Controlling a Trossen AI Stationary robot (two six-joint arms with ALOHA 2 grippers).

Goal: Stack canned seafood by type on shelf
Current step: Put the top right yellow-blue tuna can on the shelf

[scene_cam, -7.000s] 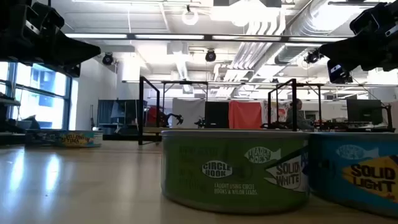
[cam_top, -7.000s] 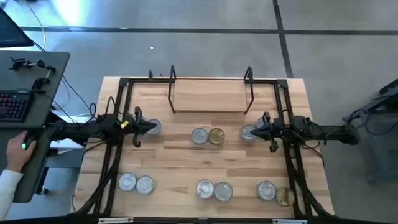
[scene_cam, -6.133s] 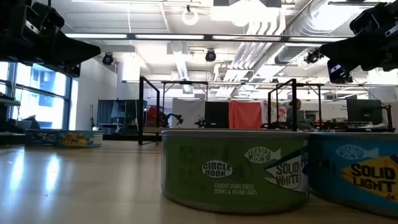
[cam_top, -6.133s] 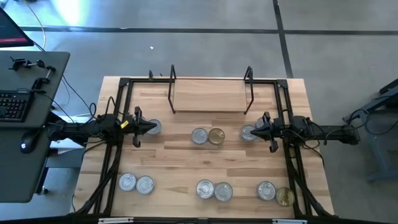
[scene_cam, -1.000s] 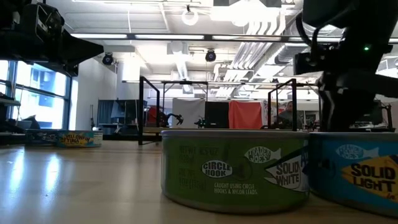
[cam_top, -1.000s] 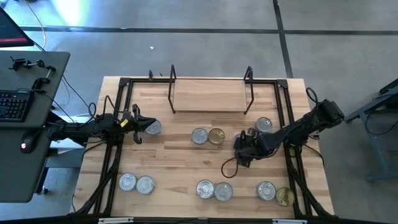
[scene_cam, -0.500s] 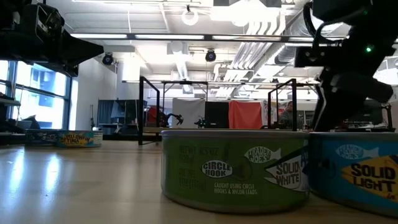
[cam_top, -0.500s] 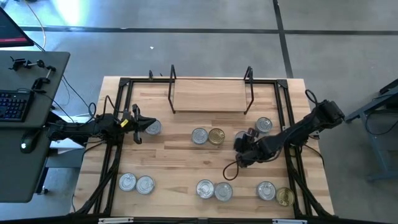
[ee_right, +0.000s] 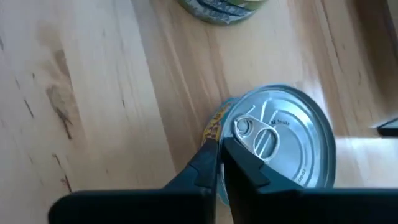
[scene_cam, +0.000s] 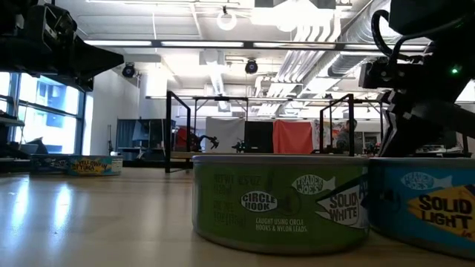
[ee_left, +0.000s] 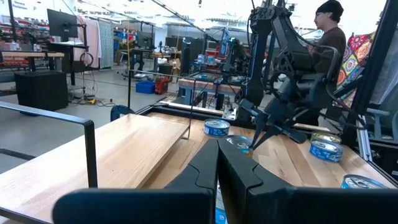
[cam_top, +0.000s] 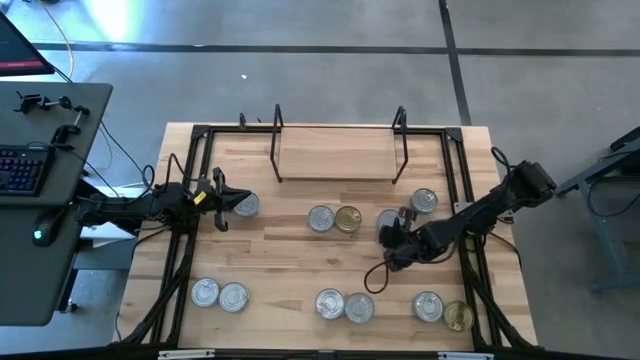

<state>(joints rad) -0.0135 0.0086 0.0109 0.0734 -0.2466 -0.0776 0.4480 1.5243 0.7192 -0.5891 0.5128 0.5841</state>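
Observation:
Several round tins sit on the wooden tabletop. My right gripper points down, shut, at a silver-lidded tin with a pull tab; its fingertips hang over that tin's rim. Another silver tin sits just beyond it. A silver tin and a gold-lidded one stand to its left. My left gripper waits, shut, beside a tin. The light-wood shelf with black wire uprights stands at the far edge. My right gripper comes from above, slanting, with its shut fingertips at the rim of the silver-lidded tin, on the side near the pull tab. The tin stands flat on the table. I cannot tell whether the fingertips touch it.
Three pairs of tins line the near edge: silver ones, and a silver and gold pair. In the low view a green tin and a blue one fill the foreground. A person stands beyond the table.
My right arm has shifted a little toward the table's left and near edges, coming down low over the silver-lidded tin. The left arm and the tins have kept still.

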